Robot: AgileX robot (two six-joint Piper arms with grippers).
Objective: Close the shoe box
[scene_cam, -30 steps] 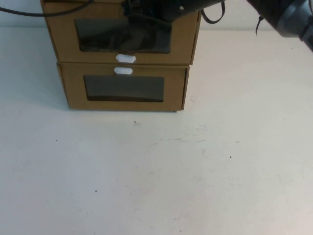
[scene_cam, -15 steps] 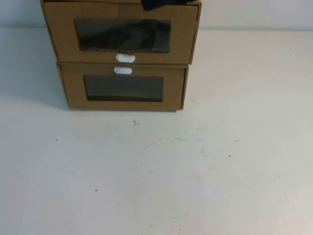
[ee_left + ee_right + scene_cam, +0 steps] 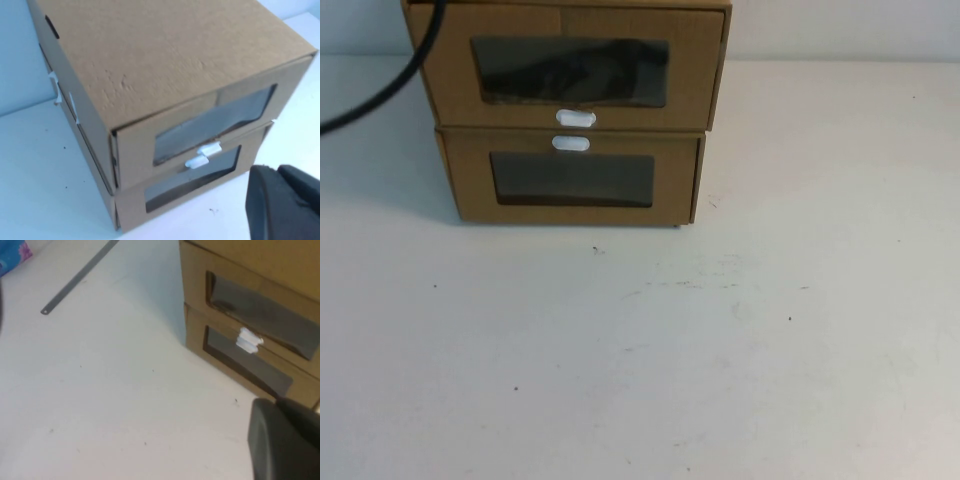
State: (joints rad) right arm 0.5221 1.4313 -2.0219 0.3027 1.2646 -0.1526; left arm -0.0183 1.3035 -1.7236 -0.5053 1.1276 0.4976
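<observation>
Left tool [image 3: 282, 205], right tool [image 3: 285, 440] cropped, fingers partly seen; shoe box [image 3: 570, 65] top cut off.

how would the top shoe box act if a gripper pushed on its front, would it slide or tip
The top shoe box is plain cardboard, so probably light and slightly yielding. It sits on the lower box, fronts nearly flush, so a push may shift the whole box backwards rather than tip it. Its white pull tab looks small and slippery. The left gripper and the right gripper hang nearby.

Three views, all facing shoe box [image 3: 570, 70]
</observation>
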